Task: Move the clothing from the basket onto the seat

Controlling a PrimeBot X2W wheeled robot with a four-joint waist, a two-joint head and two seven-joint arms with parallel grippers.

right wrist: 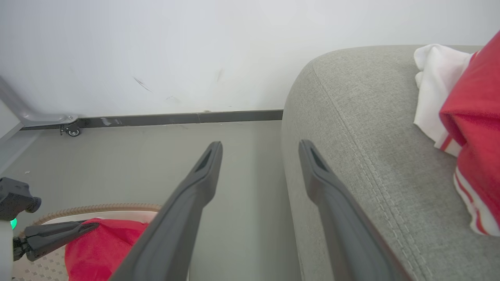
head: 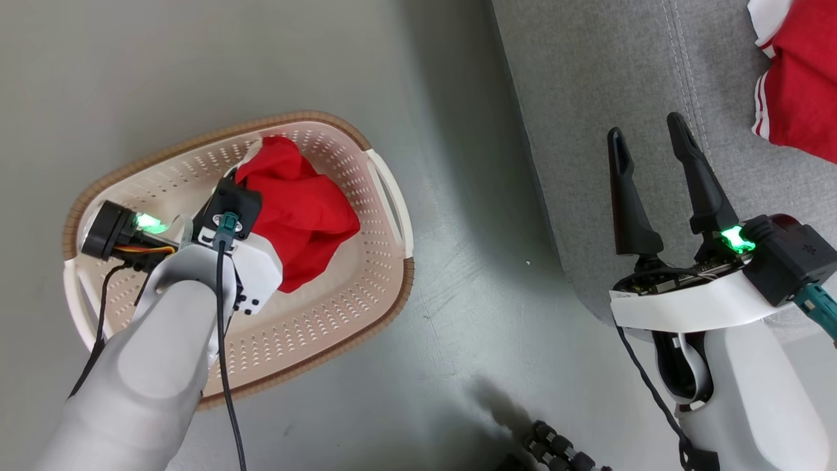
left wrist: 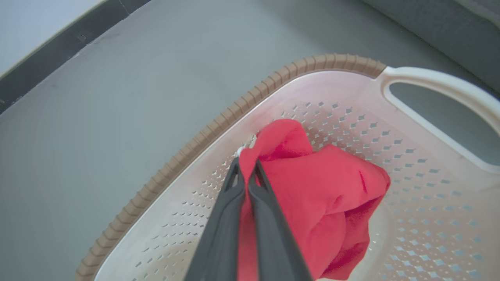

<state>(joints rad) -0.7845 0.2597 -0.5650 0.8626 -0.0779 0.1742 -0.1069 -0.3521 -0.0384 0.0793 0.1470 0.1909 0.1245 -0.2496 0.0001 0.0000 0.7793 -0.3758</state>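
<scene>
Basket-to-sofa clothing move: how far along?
Done: one red-and-white garment lies on the sofa. In hand: the left gripper is shut on a red garment, bunched up inside the basket, not yet out. Left: lift it clear and carry it to the sofa; the arm hides part of the basket, so more may remain. The right gripper is open and empty over the sofa edge.

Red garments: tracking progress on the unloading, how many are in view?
2: one garment in the basket, pinched by the left gripper's fingers; another garment on the seat. Folds may hide more.
</scene>
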